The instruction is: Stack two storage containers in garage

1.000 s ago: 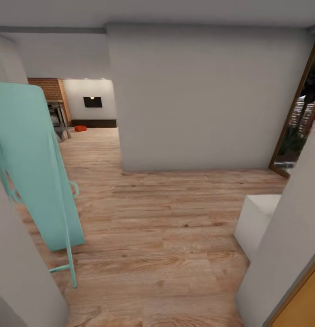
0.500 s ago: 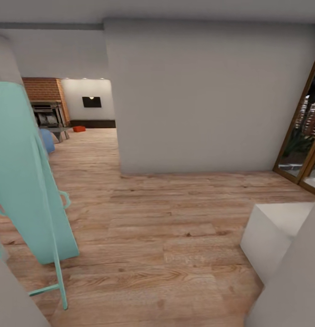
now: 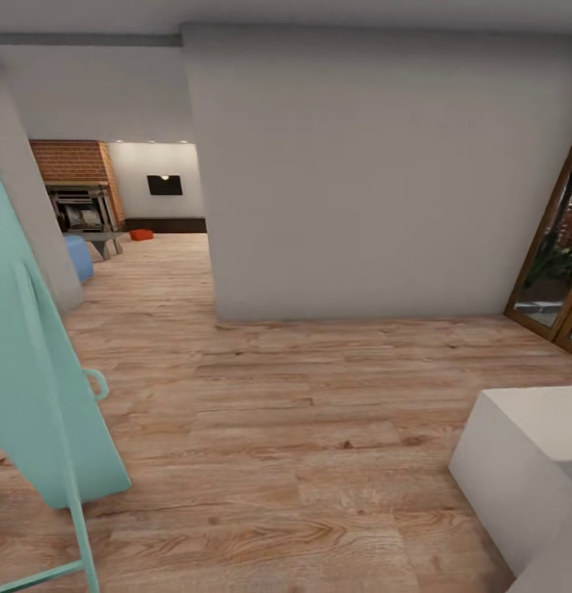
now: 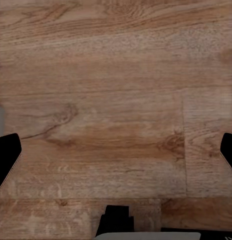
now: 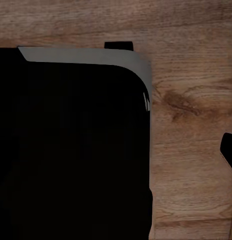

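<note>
Wood plank floor (image 3: 302,428): light, matt, visible grain & knots; same grain close up in left wrist view (image 4: 116,100). Partition wall (image 3: 368,165): smooth matt plaster, pale grey. Fireplace (image 3: 72,165): red brick, rough. Turquoise board (image 3: 30,371): smooth, matt, plastic-looking. White block (image 3: 525,461): smooth, matt. Glass doors (image 3: 558,263): wood frame, glossy panes. Far orange-red container (image 3: 141,235): too small to tell finish.
</note>
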